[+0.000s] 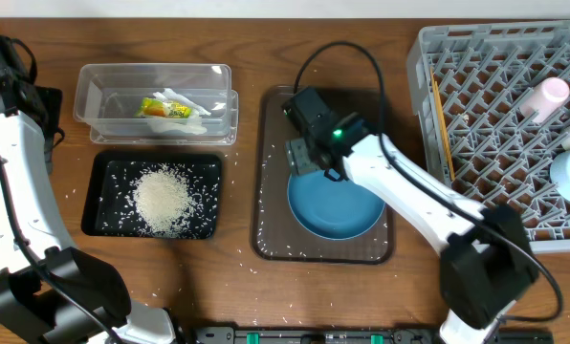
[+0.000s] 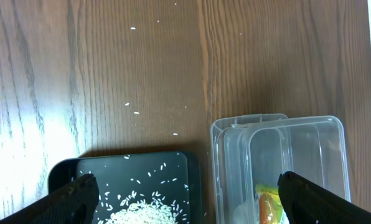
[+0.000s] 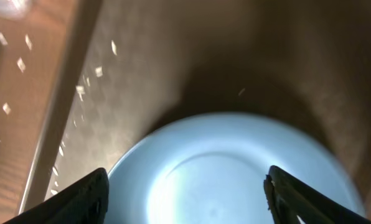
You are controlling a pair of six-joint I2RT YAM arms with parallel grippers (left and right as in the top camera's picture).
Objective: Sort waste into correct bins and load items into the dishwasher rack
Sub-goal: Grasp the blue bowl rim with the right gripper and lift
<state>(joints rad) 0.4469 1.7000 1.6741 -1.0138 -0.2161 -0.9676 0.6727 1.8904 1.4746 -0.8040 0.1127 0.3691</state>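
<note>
We recorded the right gripper [image 3: 185, 186] spread wide over the dark-blue bowl [image 1: 338, 215], which sat on the brown tray [image 1: 271, 229]. The left gripper [image 2: 187, 186] stood wide above the black tray [image 2: 188, 165] and clear container [image 2: 297, 143].

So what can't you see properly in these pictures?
Overhead: the arm hides part of the big bowl's rim; the right edge cuts off the rack.
Left wrist: the bottom edge cuts off the wrapper and rice.
Right wrist: the big bowl is blurred and cut off below.
</note>
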